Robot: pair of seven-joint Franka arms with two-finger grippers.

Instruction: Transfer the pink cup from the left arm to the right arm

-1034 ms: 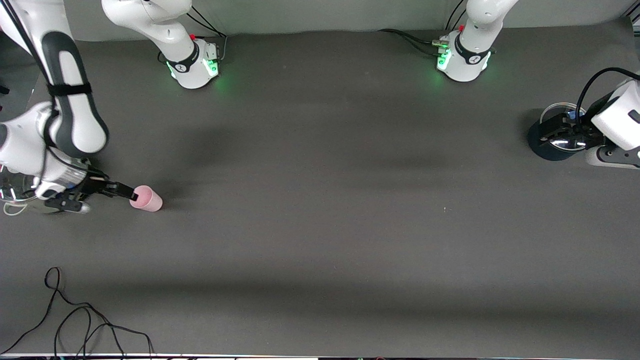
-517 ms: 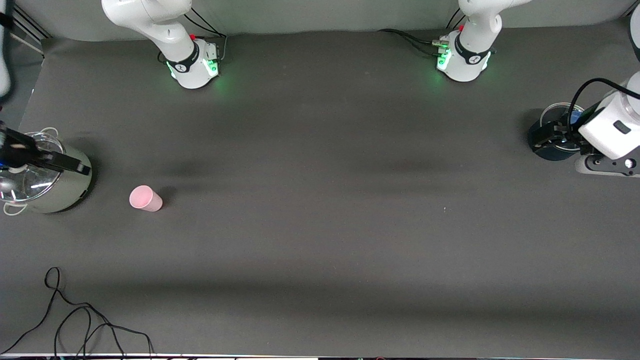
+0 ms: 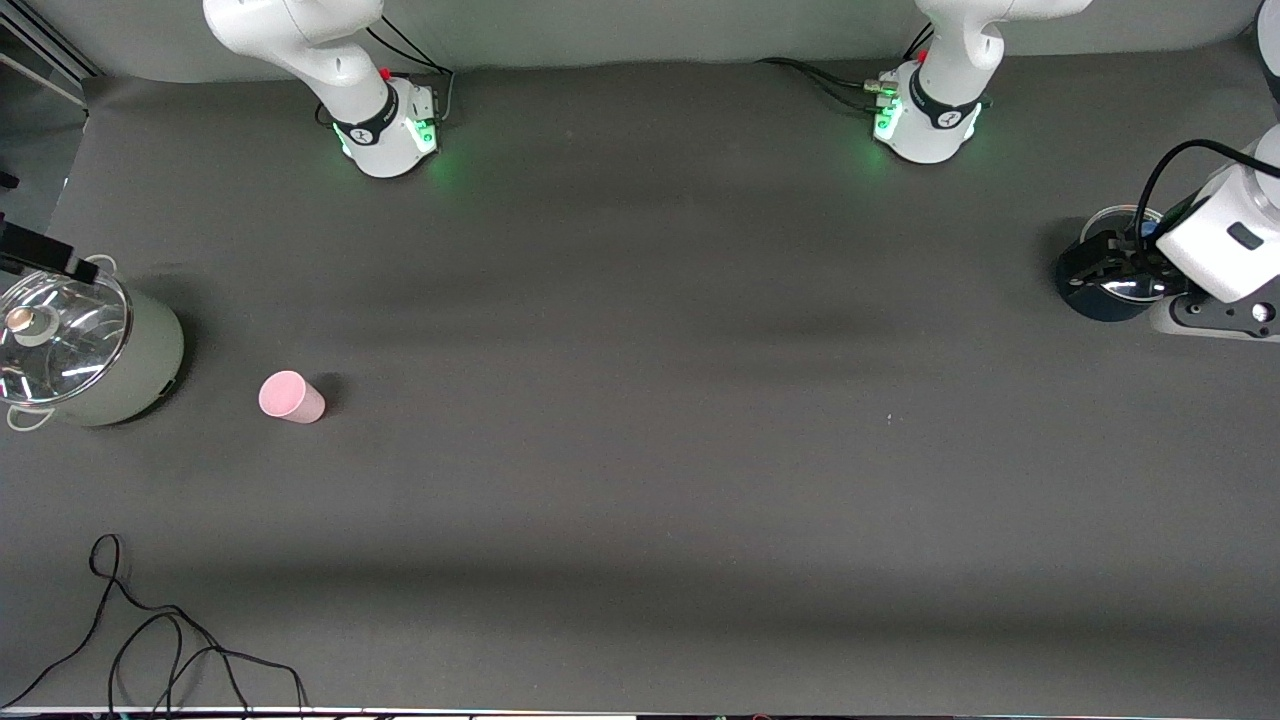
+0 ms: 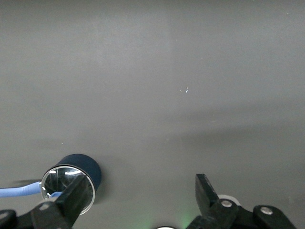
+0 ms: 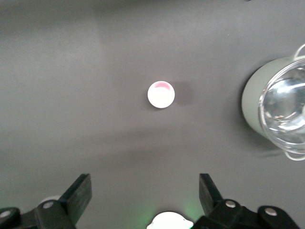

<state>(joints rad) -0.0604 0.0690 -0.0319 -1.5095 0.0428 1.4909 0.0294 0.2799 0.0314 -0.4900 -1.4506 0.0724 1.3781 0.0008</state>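
Left gripper [image 4: 138, 193] hangs wide, empty, over the dark blue pot [image 3: 1100, 290] at its end of the table. Right gripper [image 5: 145, 191] spread wide, empty, above table. Pink cup [image 3: 291, 397] stands free beside the grey-green lidded pot [image 3: 120, 370]

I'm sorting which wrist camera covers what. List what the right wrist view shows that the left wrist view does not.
Only the right wrist view: the pink cup, upright and free on the table, and beside it the pale green pot with its glass lid. Only the left wrist view: a dark blue pot with a glass lid and a blue handle. Both share the dark grey table and that arm's own open, empty jaws: right gripper, left gripper.
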